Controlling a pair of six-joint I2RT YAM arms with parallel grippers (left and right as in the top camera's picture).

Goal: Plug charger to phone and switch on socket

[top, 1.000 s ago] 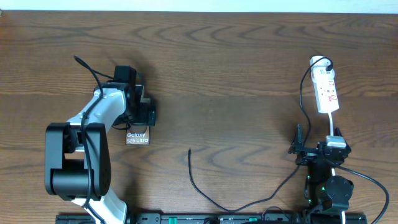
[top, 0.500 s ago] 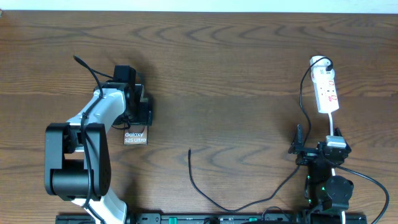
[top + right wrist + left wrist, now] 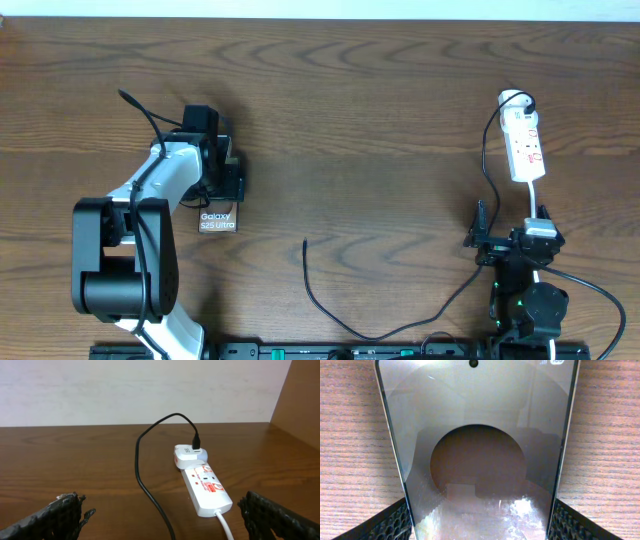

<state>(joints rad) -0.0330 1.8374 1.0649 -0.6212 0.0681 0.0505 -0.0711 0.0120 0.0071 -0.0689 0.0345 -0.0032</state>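
Observation:
The phone (image 3: 479, 435) lies flat on the table, and its glossy screen fills the left wrist view. My left gripper (image 3: 479, 525) is shut on the phone, a black pad pressed against each long edge. In the overhead view the phone's (image 3: 218, 221) lettered end sticks out below the left gripper (image 3: 222, 192). The charger (image 3: 318, 300) cable has its free tip mid-table, loops along the front edge, then runs up to the socket (image 3: 526, 146) at the right. My right gripper (image 3: 167, 520) stands open just short of the socket (image 3: 206, 487), holding nothing.
A white adapter (image 3: 187, 455) holds the black cable at the socket's far end. The socket's white cord (image 3: 225, 527) trails towards the right gripper. A pale wall runs behind the table's far edge, and a brown panel (image 3: 300, 405) stands at the right.
The left gripper's jaws have closed inward onto the phone's edges, and the phone has shifted slightly left. The right arm, cable and socket have not moved.

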